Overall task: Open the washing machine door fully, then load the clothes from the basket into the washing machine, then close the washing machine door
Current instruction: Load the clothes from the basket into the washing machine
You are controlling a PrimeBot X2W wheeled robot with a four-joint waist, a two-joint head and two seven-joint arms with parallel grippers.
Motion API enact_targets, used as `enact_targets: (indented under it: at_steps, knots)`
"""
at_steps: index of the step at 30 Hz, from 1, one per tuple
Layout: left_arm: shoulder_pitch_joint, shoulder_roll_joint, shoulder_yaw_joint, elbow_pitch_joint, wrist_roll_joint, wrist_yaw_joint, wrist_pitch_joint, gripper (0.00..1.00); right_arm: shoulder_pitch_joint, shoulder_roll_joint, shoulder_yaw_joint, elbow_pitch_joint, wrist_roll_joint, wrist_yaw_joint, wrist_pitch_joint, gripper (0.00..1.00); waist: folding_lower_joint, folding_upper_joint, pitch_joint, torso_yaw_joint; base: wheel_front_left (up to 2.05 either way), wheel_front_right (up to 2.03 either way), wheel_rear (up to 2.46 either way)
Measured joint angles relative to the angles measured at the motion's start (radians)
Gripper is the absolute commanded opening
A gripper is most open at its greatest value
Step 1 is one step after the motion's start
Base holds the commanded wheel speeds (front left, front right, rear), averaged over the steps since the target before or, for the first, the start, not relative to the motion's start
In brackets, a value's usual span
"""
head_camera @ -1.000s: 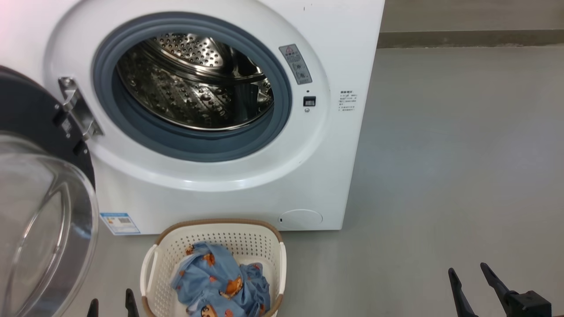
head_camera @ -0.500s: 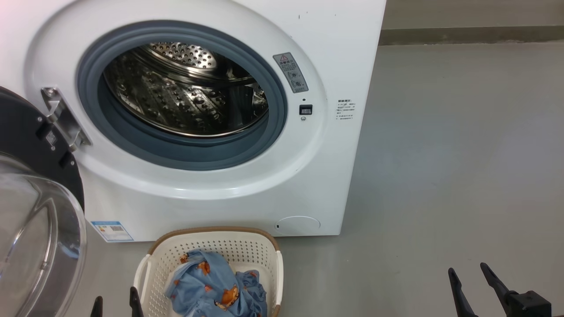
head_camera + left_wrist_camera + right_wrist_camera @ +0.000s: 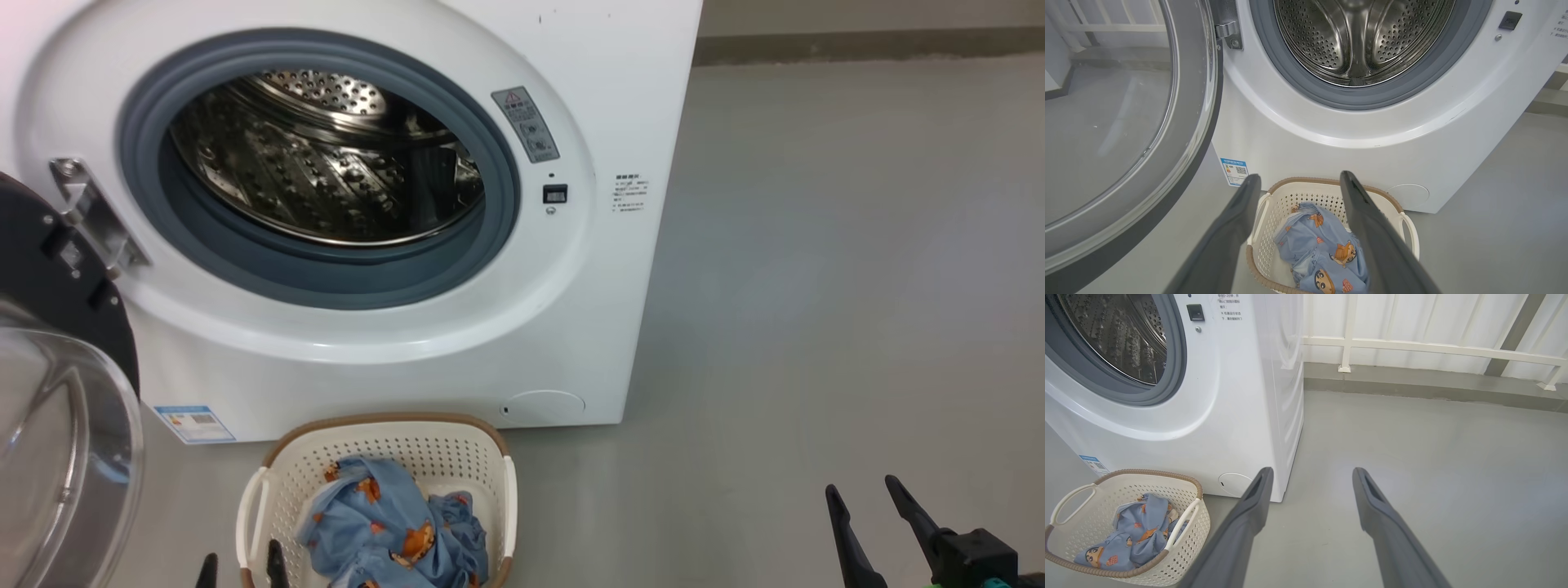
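Note:
The white washing machine (image 3: 604,98) stands with its steel drum (image 3: 318,155) exposed. Its round black door (image 3: 49,384), with the clear glass bowl, is swung wide open on the left hinge. On the floor before the machine sits the cream basket (image 3: 384,445), and the light blue printed clothes (image 3: 392,535) lie bundled inside it. My left gripper (image 3: 242,570) is open, its tips beside the basket's left handle; in the left wrist view it (image 3: 1298,181) points down at the basket (image 3: 1396,204) and the clothes (image 3: 1323,245). My right gripper (image 3: 861,494) hangs open over bare floor at the right.
Grey floor (image 3: 857,269) spreads out to the right of the machine. A white railing (image 3: 1433,349) on a low grey kerb runs along the back. The open door's rim (image 3: 1208,102) reaches out over the floor left of the basket.
The whole head view has shifted, so the machine and basket sit further left in it. My left fingertips now show closer to the basket's left handle. Both grippers stay open.

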Motion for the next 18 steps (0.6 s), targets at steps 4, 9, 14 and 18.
enact_targets:
  at_steps: [4,9,14,18]
  knots:
    - [-0.032,0.0,-0.025,0.046,-0.008,-0.009,0.0,1.0,-0.012,0.006,0.002,-0.006,0.0,0.0,0.0,1.0,0.0,0.0,0.024,-0.012,0.0,0.0,0.0]
    - [-0.118,0.0,-0.044,0.124,-0.021,-0.025,0.021,1.0,-0.049,0.017,0.003,-0.033,0.0,0.0,0.0,1.0,0.0,0.0,0.07,-0.031,0.0,0.0,0.0]
    - [-0.214,0.0,-0.06,0.206,-0.055,-0.036,0.058,1.0,-0.094,0.018,0.01,-0.05,0.002,0.0,0.0,1.0,0.0,0.0,0.128,-0.055,0.0,0.0,0.0]
    - [-0.293,0.002,-0.058,0.272,-0.075,-0.062,0.079,1.0,-0.138,0.019,0.029,-0.064,0.003,0.0,0.0,1.0,0.0,0.0,0.179,-0.078,0.0,0.0,0.0]
